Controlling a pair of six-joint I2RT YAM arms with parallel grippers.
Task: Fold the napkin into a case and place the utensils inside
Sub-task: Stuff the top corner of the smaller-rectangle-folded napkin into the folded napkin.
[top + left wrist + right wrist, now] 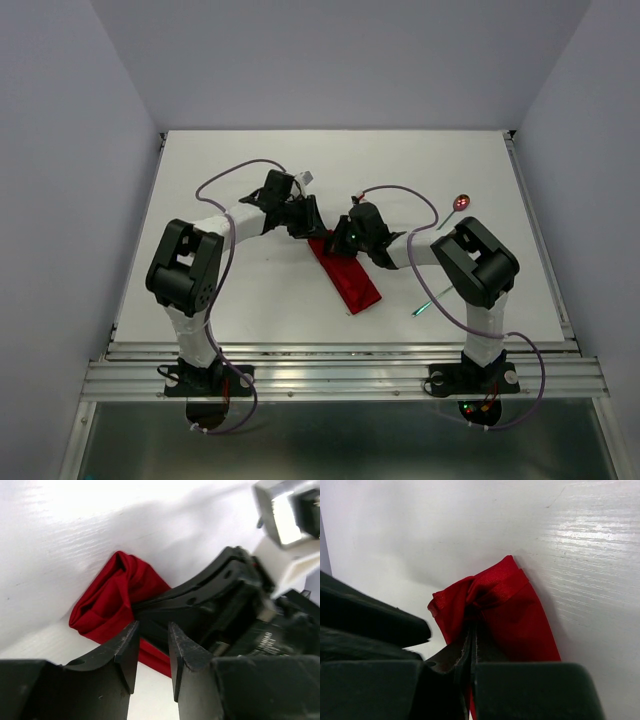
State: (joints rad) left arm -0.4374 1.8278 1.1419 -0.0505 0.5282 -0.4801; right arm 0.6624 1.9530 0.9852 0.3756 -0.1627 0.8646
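Napkin [347,275] lies mid-table as a narrow red strip, folded lengthwise and running diagonally between the two arms, with its far end bunched up. And the right gripper [471,630] is right on that far end, fingers pressed tight together with a puckered fold of red cloth pinched at the tips. The left gripper [152,630] hangs just beside it, low over the white table [250,300]. Its fingers stand partly apart with a clear gap and nothing between them, the cloth lying just beyond the tips. Off to the right, the fork [428,300] rests near the right arm's elbow. The spoon [461,202] sits farther back, well apart from the napkin.
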